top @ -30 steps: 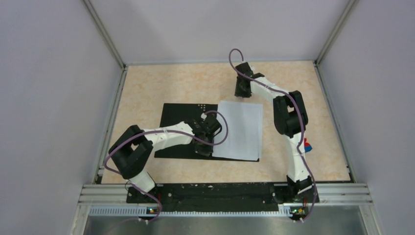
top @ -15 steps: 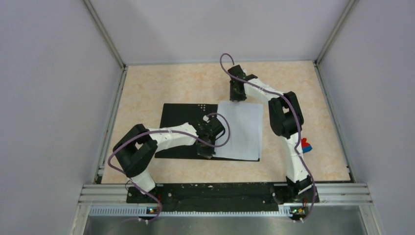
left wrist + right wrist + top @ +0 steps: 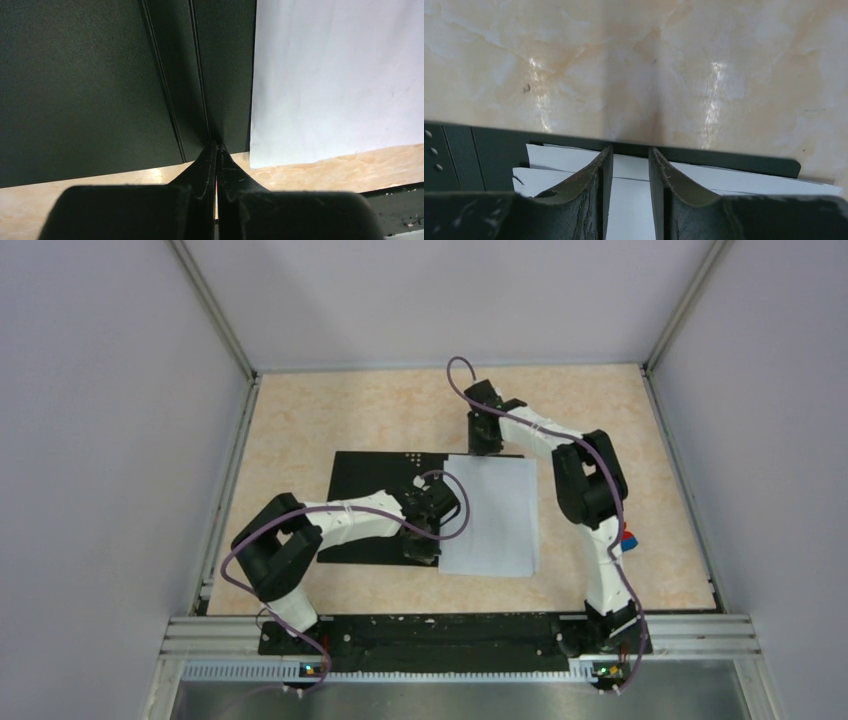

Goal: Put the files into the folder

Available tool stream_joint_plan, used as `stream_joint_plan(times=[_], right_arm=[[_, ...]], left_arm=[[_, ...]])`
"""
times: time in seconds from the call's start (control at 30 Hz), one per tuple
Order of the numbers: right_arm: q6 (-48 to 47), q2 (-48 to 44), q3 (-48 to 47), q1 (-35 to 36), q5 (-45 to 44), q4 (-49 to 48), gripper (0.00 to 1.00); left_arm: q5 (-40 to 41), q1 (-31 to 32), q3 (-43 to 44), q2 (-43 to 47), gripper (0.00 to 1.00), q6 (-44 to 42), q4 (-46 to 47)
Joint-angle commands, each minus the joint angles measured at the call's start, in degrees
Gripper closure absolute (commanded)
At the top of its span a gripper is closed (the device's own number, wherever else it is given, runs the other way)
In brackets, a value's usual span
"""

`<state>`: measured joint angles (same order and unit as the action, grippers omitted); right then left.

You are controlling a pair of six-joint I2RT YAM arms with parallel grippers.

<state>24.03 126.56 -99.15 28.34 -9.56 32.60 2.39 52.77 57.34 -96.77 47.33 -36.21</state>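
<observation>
Files [image 3: 495, 520] on folder [image 3: 368, 480] lie under parted right jaws, beside closed left jaws.

right half of folder [image 3: 365, 472] under files [image 3: 495, 520]

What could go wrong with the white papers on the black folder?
1. The thin white paper sheets lie fanned out, edges not lined up, at the right gripper. Pushing them more might spread or crumple them.
2. Their near edge sticks out past the open black folder, beside the shut left gripper. Closing the folder now could bend that edge.
</observation>
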Motion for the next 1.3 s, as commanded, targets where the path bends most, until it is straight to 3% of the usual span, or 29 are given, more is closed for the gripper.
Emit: stream_joint_plan(times=[0.0,0.2,0.33,0.47,0.6,0.73,1.03,1.27], right_arm=[[1.1,-5.7,3.3,1.2,1.8,0.9,0.68],[1.4,-7.6,1.0,0.6,0.3,1.1,0.65],[3.6,-12.6,2.6,-2.6,0.0,1.6,0.48],[6.8,-23.5,16.7,-8.0,1.2,-2.9,0.35],[9.3,-36.1,34.1,-13.1,5.4,-11.1,0.13],[10.6,-42.0,46.1,-14.9,9.3,-19.3,0.04],[11.9,-38.9,52.9,-19.6,18.9,-39.6,0.01],[9.9,-31.3,49.3,-19.6,19.3,-42.6,0.01]], left_arm=[[1.1,0.4,-0.5,-2.3,1.0,1.3,2.8],[1.3,0.4,-0.8,-1.8,1.0,1.3,3.0],[1.4,0.4,-0.8,-1.2,1.0,0.9,3.0],[1.0,0.4,-0.5,-1.2,1.0,0.4,3.0],[0.7,0.4,-0.3,-0.9,1.0,-0.1,2.8],[0.6,0.4,0.1,-0.4,1.0,-0.6,2.3],[0.3,0.4,0.1,-0.6,1.0,-1.0,2.3],[0.1,0.4,0.2,-1.1,1.0,-1.3,2.4]])
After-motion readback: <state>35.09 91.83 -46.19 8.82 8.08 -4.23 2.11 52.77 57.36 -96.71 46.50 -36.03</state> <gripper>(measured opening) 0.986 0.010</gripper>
